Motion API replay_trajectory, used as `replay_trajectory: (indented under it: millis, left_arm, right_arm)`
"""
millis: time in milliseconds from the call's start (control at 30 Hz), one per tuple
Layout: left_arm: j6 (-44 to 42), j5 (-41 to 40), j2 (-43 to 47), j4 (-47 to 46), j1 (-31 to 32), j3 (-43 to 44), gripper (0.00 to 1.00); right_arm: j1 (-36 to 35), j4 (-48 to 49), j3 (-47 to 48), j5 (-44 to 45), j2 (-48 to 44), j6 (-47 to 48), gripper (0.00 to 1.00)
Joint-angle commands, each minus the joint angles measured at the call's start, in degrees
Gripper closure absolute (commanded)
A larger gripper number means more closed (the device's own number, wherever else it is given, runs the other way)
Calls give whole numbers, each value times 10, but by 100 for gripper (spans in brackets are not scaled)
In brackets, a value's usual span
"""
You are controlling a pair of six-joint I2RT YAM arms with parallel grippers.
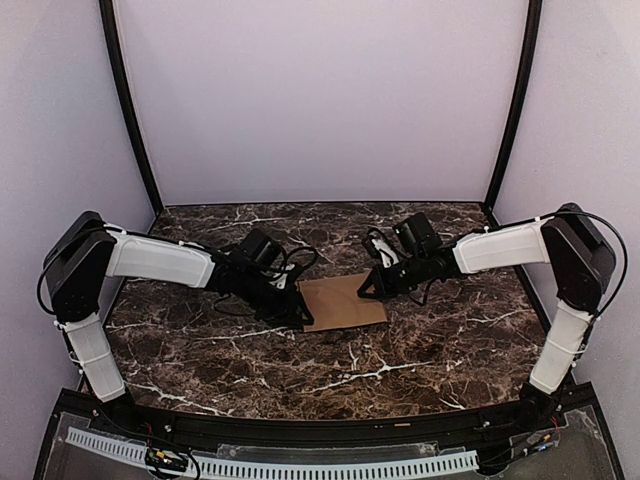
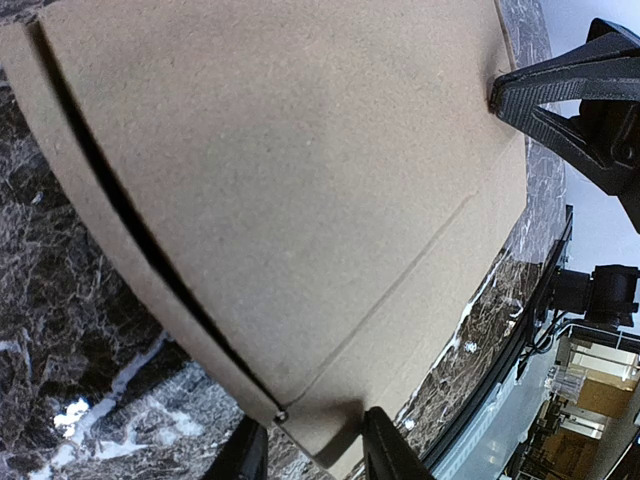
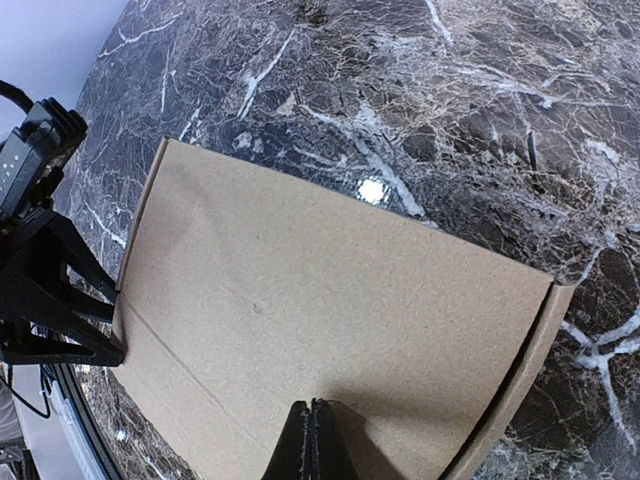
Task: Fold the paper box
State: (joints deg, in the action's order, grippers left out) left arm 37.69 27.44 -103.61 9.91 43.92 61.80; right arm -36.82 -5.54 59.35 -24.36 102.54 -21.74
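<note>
Nearest the left wrist lens, two dark fingers (image 2: 385, 452) of the left gripper (image 2: 317, 425) are seen set a little apart, with a corner of the box (image 2: 300, 200) lodged in the gap between them. Whether the corner is actually pinched cannot be told, but the pincer is plainly not closed. The box is found near the middle of the table (image 1: 200, 350), lying between the two arms, with the left gripper at its left edge and the right gripper (image 3: 311, 408) near its far right corner. It is shown as a raised brown box with its lid closed: a dark slit (image 2: 130, 215) is visible along one side between the lid and a side wall, and a scored crease (image 2: 400, 270) is seen running across the top face. From the right wrist, the right fingers are seen pressed together to a thin seam, with nothing held between them and their tip laid on or just over the cardboard near its edge; contact cannot be confirmed. As for progress, it is judged that the folding is nearly done, since the box stands up and its lid is down. The top edges of upright walls are seen, no tabs are shown tucked and the carton shape has been raised, so only the lid's front flap is judged to be left to fold down and tuck in
</note>
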Motion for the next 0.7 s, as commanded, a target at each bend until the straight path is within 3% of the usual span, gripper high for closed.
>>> replay_trajectory:
  millis: [0,667]
  left_arm:
    - [-1,10,-1,-1,2,8,67]
    - [-26,-20,-20,6,2,2,70]
  right_arm:
    - [-8,-30,-4,20,23,-3,100]
    - [-10,-31,-4,20,22,-3,100]
